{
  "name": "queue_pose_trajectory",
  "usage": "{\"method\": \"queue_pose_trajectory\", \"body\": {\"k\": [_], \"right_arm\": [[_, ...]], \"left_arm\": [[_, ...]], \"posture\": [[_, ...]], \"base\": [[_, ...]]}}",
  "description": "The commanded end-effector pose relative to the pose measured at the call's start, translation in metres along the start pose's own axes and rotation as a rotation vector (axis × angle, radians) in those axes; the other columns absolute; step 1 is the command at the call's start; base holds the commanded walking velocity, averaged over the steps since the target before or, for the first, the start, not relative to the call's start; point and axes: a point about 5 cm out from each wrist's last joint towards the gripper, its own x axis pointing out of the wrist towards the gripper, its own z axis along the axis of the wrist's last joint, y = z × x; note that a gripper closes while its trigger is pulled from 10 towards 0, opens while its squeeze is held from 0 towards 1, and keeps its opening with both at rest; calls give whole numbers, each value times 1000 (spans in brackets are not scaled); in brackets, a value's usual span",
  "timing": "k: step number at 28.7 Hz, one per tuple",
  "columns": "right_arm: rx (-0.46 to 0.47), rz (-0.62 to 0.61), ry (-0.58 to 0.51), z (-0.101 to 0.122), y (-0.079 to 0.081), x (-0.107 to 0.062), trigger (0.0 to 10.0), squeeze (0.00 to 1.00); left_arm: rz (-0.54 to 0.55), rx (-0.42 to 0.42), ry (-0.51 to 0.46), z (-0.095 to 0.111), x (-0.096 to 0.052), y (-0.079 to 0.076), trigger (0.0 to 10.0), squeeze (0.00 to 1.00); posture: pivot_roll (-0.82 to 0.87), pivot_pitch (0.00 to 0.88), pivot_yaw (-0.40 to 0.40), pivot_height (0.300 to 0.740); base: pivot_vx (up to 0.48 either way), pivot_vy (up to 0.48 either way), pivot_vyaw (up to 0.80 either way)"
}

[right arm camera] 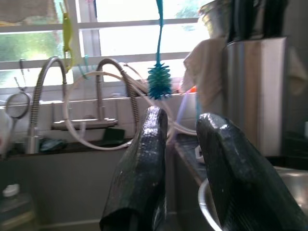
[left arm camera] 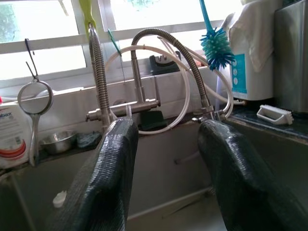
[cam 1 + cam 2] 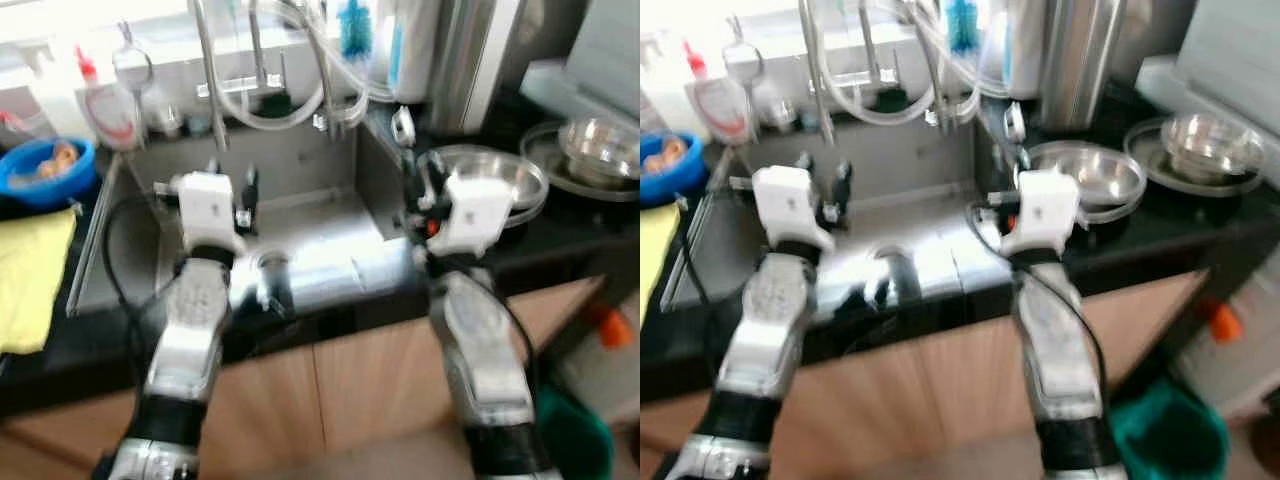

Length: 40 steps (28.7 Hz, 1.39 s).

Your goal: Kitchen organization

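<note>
Daylight from the window behind falls on a steel sink (image 3: 300, 215) set into a dark table (image 3: 1160, 235), with the taps (image 2: 122, 107) and looped hoses at its 12 o'clock edge. Both arms reach out over the basin, probably so the robot can survey what needs sorting before choosing. The left hand (image 2: 166, 178) hangs above the basin's 9 o'clock half, fingers spread apart and empty. The right hand (image 1: 185, 168) is at the basin's 3 o'clock rim, fingers parted a little with nothing between them, just beside a shallow steel bowl (image 3: 495, 180) on the table. That bowl looks like the likeliest thing to tidy, being nearest. Another steel dish (image 3: 1210, 145) sits further toward 3 o'clock. A blue bowl (image 3: 45, 170) and a yellow cloth (image 3: 30, 275) lie at 9 o'clock, well apart from both hands. A blue bottle brush (image 2: 215, 45) hangs by the window, presumably to drip dry.
</note>
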Motion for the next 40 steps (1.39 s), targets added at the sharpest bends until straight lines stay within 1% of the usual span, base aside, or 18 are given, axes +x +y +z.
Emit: {"method": "queue_pose_trajectory", "body": {"k": [1, 3, 4, 7, 10, 12, 15, 19, 20, 21, 22, 23, 24, 30, 32, 33, 37, 40], "right_arm": [[-9, -22, -7, 7, -3, -9, 10000, 1000], [-46, -104, 36, 5, -19, -27, 10000, 1000], [-46, -104, 36, 5, -19, -27, 10000, 1000], [-66, -168, 87, -2, -31, -37, 10000, 1000], [-36, -234, 141, -9, -41, -40, 10000, 1000], [-66, -284, 250, -24, -50, -42, 10000, 1000], [8, -323, 287, -33, -56, -36, 10000, 1000], [-7, -296, 296, -34, -55, -29, 10000, 1000], [0, -255, 284, -33, -49, -23, 10000, 1000], [8, -235, 271, -31, -46, -20, 10000, 945], [12, -222, 262, -30, -43, -18, 10000, 196], [12, -222, 262, -30, -43, -18, 10000, 196], [1, -198, 252, -28, -39, -15, 10000, 0], [18, -168, 245, -28, -31, -11, 10000, 0], [-31, -181, 259, -32, -32, -14, 10000, 0], [-31, -181, 259, -32, -32, -14, 10000, 0], [-26, -270, 308, -41, -43, -20, 10000, 0], [-20, -296, 307, -42, -47, -21, 10000, 0]], "left_arm": [[12, 10, 2, -2, -3, 6, 10000, 0], [7, 9, 14, -5, -5, 5, 10000, 0], [7, 9, 14, -5, -5, 5, 10000, 0], [4, 6, 21, -7, -4, 4, 10000, 0], [-3, 4, 23, -8, -3, 2, 10000, 0], [-7, 4, 25, -9, -3, 1, 10000, 0], [-3, 3, 26, -10, -4, 2, 10000, 0], [-1, 5, 29, -11, -5, 2, 10000, 0], [1, 6, 31, -11, -6, 3, 10000, 0], [2, 6, 31, -11, -6, 3, 10000, 0], [3, 6, 31, -11, -6, 3, 10000, 0], [3, 6, 31, -11, -6, 3, 10000, 0], [4, 7, 29, -11, -6, 4, 10000, 0], [3, 12, 36, -12, -8, 4, 10000, 0], [2, 15, 45, -14, -9, 5, 10000, 0], [2, 15, 45, -14, -9, 5, 10000, 0], [-5, 18, 53, -17, -10, 4, 10000, 0], [-4, 16, 54, -17, -10, 4, 10000, 0]], "posture": [[-188, 0, 57, 740], [-200, 0, 59, 740], [-200, 0, 59, 740], [-216, 0, 63, 740], [-220, 0, 62, 740], [-219, 0, 58, 740], [-211, 0, 52, 740], [-205, 0, 50, 740], [-199, 0, 48, 740], [-198, 0, 48, 740], [-198, 0, 48, 740], [-198, 0, 48, 740], [-194, 0, 49, 740], [-190, 0, 52, 740], [-194, 0, 54, 740], [-194, 0, 54, 740], [-196, 0, 58, 740], [-199, 0, 58, 740]], "base": [[0, 0, 0], [0, 0, 0], [0, 0, 0], [0, 0, 0], [0, 0, 0], [0, 0, 0], [0, 0, 0], [0, 0, 0], [0, 0, 0], [0, 0, 0], [0, 0, 0], [0, 0, 0], [0, 0, 0], [0, 0, 0], [0, 0, 0], [0, 0, 0], [0, 0, 0], [0, 0, 0]]}}
